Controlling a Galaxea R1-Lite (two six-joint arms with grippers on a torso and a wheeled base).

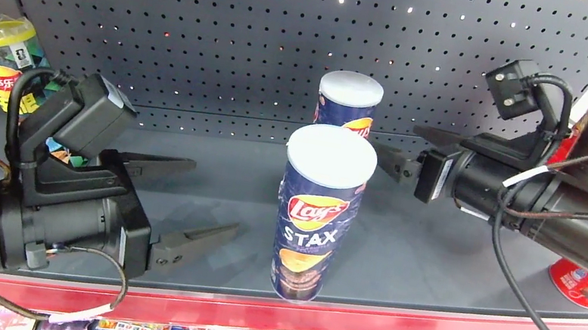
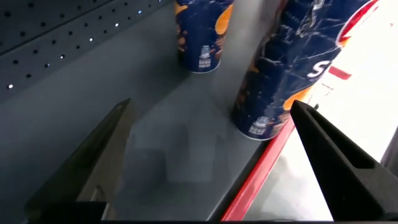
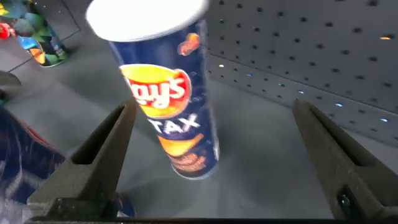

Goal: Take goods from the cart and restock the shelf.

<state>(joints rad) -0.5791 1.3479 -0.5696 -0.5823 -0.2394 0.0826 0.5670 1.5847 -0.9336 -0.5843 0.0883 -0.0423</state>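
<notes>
Left gripper (image 1: 213, 196) spread wide, empty, hovering over shelf (image 1: 423, 254) beside front chip can (image 1: 319, 212). Right gripper (image 1: 395, 139) also spread, empty, near rear can (image 1: 348, 102). Both cans upright on shelf, so two look stocked; probably more goods to fetch.

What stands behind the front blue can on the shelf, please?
A second blue can with a white lid; in the head view the front can hides its lower half.
</notes>
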